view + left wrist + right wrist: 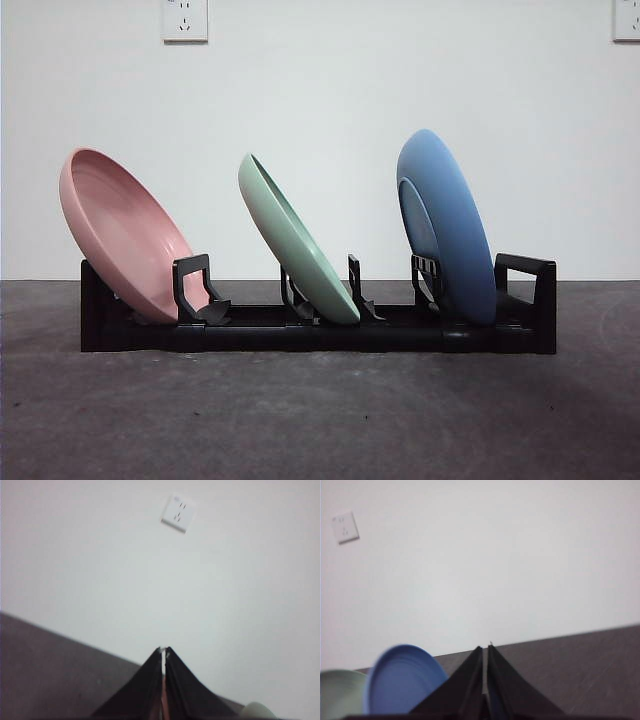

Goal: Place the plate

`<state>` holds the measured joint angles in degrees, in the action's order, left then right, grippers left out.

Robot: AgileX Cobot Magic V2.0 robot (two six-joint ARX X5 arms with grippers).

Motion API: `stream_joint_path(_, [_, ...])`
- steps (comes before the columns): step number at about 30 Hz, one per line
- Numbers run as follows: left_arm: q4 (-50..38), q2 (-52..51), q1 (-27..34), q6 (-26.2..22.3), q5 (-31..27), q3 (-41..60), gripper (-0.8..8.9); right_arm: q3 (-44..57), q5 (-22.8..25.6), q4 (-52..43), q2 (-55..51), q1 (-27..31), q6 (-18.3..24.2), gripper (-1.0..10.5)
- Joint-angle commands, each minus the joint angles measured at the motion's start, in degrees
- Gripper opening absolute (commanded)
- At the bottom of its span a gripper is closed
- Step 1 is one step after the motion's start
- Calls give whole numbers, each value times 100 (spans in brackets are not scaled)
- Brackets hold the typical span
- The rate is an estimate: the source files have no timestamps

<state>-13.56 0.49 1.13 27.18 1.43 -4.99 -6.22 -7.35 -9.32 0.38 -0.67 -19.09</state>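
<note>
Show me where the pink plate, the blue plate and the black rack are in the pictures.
pink plate [120, 225], front view, on its inner face.
blue plate [455, 215], front view, on its rounded back.
black rack [320, 338], front view, on the low front bar.

Your left gripper [163, 651] hangs clear of the table, its two black jaws pressed together. Your right gripper [485, 649] matches it, jaws closed tip to tip, gripping nothing.

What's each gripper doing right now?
Left gripper: closed, holding nothing.
Right gripper: closed, holding nothing, near the blue plate.
</note>
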Motion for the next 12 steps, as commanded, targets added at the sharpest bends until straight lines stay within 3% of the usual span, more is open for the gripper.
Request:
stream_joint_path(1, [776,114,9,168,11,-765,10,-702,-72,837,133,4,-640,14])
stream_joint_path(5, [2297,562,9,83,39,-1939,10,-1727,-404,1954,601,4,-599,14])
stream_joint_path(12, [3969,1703,9,-575,870,-3679,10,-3318,-1014,3427,1777,4,-365,14])
